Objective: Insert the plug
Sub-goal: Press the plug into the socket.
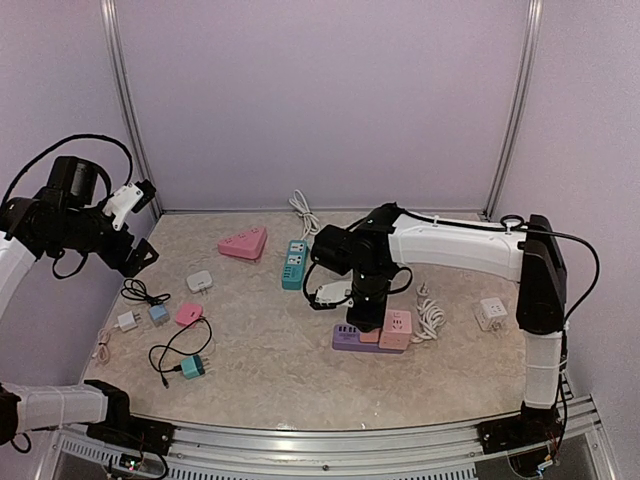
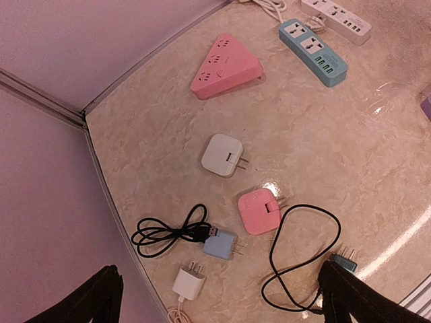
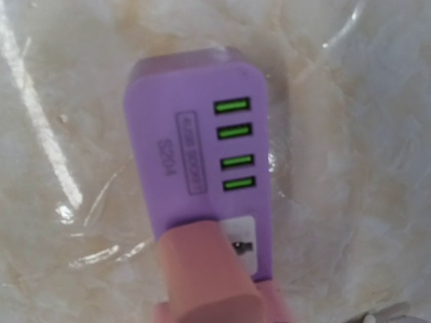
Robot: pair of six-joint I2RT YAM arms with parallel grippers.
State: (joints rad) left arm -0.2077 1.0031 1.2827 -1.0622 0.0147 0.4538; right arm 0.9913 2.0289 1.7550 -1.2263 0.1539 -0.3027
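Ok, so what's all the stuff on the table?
purple power strip: 1, purple, centre
pink plugs: 2, pink, on purple strip
triangular power strip: 1, pink, back left
blue power strip: 1, blue, back centre
white power strip: 1, white, behind blue one
small chargers: 5, white, white, pink, blue, teal, left
black cables: 2, black, among chargers
white cable: 1, white, right of purple strip
white adapter: 1, white, far right
left gripper: 1, black, open, raised left
right gripper: 1, black, over purple strip
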